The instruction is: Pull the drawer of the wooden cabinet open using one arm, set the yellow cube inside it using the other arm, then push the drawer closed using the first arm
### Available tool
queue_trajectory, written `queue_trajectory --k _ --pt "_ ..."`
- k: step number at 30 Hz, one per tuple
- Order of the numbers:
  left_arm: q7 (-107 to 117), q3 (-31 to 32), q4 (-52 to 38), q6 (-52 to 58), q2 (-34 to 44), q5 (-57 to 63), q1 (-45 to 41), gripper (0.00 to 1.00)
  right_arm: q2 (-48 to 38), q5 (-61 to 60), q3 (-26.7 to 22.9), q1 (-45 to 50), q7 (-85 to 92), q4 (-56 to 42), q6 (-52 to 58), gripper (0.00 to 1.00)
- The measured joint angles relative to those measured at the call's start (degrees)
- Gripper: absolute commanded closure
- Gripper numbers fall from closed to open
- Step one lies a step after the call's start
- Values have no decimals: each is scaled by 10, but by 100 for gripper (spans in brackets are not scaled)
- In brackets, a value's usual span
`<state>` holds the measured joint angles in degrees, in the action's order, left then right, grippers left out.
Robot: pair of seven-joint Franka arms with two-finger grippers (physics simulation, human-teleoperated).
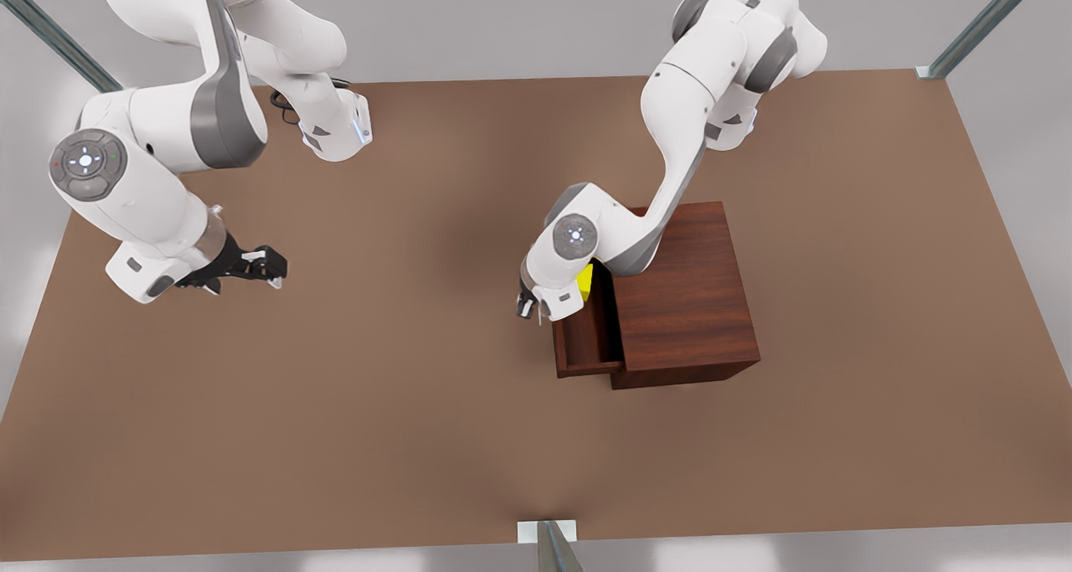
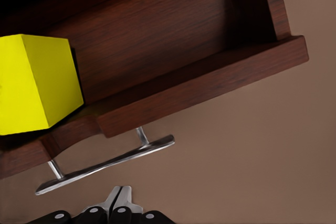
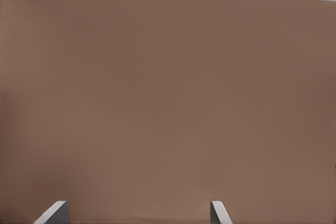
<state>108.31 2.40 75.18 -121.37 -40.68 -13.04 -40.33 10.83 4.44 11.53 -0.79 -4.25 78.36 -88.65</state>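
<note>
The wooden cabinet (image 1: 691,291) stands on the table with its drawer (image 1: 578,350) pulled open toward the front view's left. Inside the drawer rests the yellow cube (image 1: 584,280), partly hidden by the arm above it. In the left wrist view the cube (image 2: 34,85) sits on the drawer's floor behind the front panel (image 2: 210,82). My left gripper (image 1: 526,306) hovers just off the silver bar handle (image 2: 105,163); its fingers (image 2: 119,203) are shut together with nothing between them. My right gripper (image 1: 272,266) waits far off at the front view's left, open, fingertips (image 3: 52,213) wide apart over bare table.
The brown table (image 1: 402,421) stretches widely around the cabinet. Metal frame posts (image 1: 553,547) stand at the table's edges and corners. The right arm's base (image 1: 335,128) sits at the back left in the front view.
</note>
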Motion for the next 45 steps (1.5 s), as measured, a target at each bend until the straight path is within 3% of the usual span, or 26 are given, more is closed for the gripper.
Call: queue_trajectory --k 12,26,27,28,29,30,35,39,45 --pt "83 0 6 115 2 30 26 79 0 0 1 2 69 0 1 0" --pt "28 -13 26 209 37 30 56 79 0 0 2 2 108 0 2 0" --pt "27 -11 17 211 42 26 54 74 0 0 2 2 110 0 2 0" --pt "25 -11 -4 218 45 22 55 48 0 0 1 2 112 0 2 0" --pt "23 -9 -38 232 48 19 65 11 0 0 1 2 114 0 2 0" --pt "17 -8 -61 246 58 16 82 0 0 0 1 2 115 0 2 0" --pt "-103 -11 -95 310 103 59 234 0 0 0 2 2 122 0 2 0" --pt "-269 -25 -91 355 187 109 314 0 0 0 2 2 126 0 2 0" --pt "-488 -26 -47 381 259 129 333 0 0 0 2 1 131 0 2 0"
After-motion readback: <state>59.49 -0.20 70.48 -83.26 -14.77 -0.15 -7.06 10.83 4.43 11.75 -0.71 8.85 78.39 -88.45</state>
